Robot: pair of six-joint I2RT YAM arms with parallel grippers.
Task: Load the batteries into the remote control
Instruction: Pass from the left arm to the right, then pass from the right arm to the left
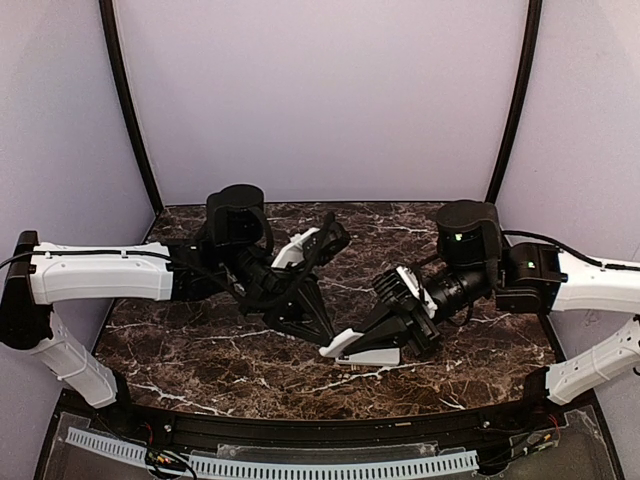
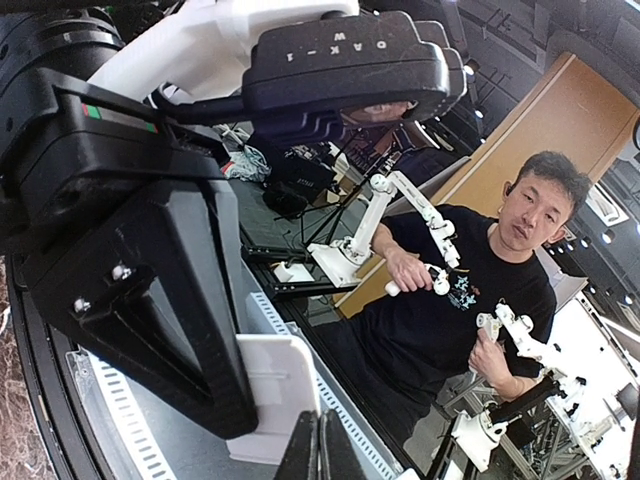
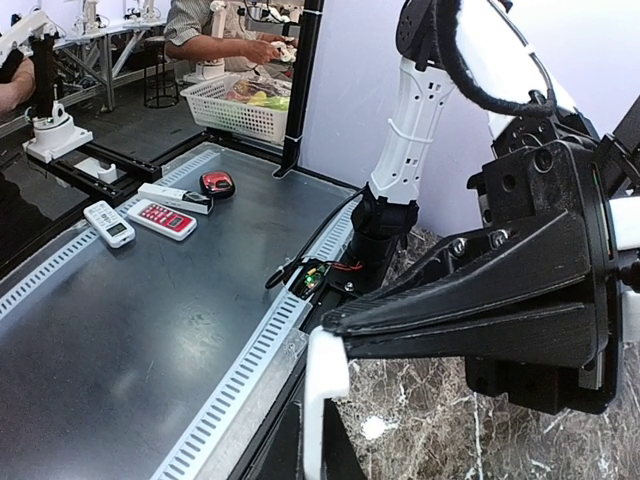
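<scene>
A small white cover is held well above the marble table (image 1: 200, 350) at front centre. My right gripper (image 1: 388, 338) is shut on it. In the right wrist view it shows edge-on (image 3: 322, 400) between my dark fingers (image 3: 470, 315). My left gripper (image 1: 327, 340) comes down from the left, its tips at the cover's left end. In the left wrist view its fingers (image 2: 300, 455) are pressed together next to the plain white cover (image 2: 270, 385). No batteries show in any view.
A black rail (image 1: 320, 432) and a white slotted strip (image 1: 300, 468) run along the table's front edge. Beyond it, on a dark grey surface, lie remotes (image 3: 110, 222) (image 3: 167, 218) and a red object (image 3: 215, 183). A person (image 2: 470, 300) sits opposite.
</scene>
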